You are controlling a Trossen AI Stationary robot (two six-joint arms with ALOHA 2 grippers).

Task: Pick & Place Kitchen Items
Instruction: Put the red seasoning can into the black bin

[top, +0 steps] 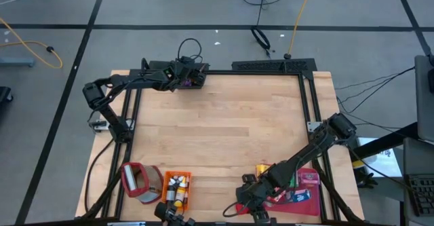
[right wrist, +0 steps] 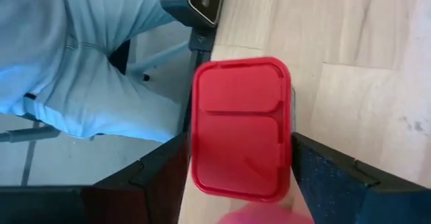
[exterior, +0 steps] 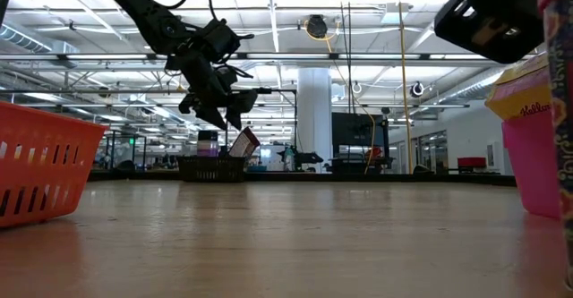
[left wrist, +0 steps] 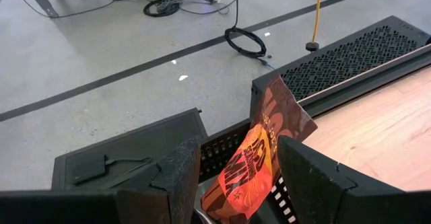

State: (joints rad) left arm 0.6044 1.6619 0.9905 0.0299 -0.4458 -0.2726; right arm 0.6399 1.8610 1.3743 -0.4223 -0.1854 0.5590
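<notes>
Brown-and-orange packet (left wrist: 259, 153) below the open fingers of left gripper (left wrist: 239, 150), tilted, at the far edge of table (top: 230, 117). Inside dark basket (exterior: 210, 168), which stands on that far edge; seen from the low view, its top sticking out above the rim.

Tall patterned container with red lid standing upright at the near edge of the table, lid up, under right gripper (right wrist: 239, 143). Straddled by that gripper; whether grasped or merely flanked cannot be told. Beyond the table edge there, a person (right wrist: 81, 62) in light blue clothing.

Yellow box (top: 263, 170) near the right arm, in pink-red tray (top: 313, 199) at the near right corner, more small items on the tray. Orange crate (top: 186, 175) at the near left, small bottles (top: 178, 189) upright inside
</notes>
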